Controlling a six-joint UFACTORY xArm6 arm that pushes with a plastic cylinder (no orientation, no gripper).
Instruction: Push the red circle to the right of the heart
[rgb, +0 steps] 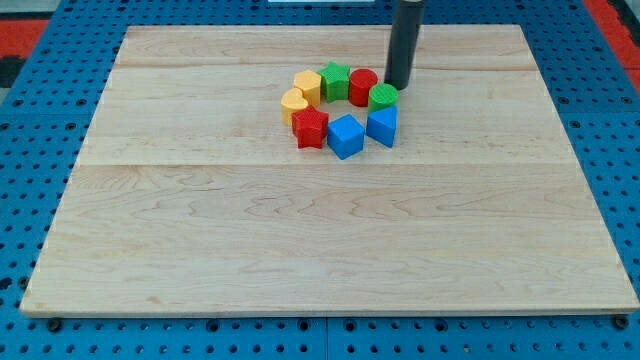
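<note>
The red circle (363, 86) stands in a ring of blocks near the board's upper middle. The yellow heart (293, 104) is on the ring's left side, across from it. My tip (398, 87) is just right of the red circle and just above the green circle (382, 97), close to both; I cannot tell if it touches either. The dark rod rises from it to the view's top.
The ring also holds a yellow hexagon (307, 85), a green star (335, 78), a blue triangle (382, 126), a blue cube (345, 136) and a red star (311, 128). The wooden board (320, 250) lies on a blue pegboard.
</note>
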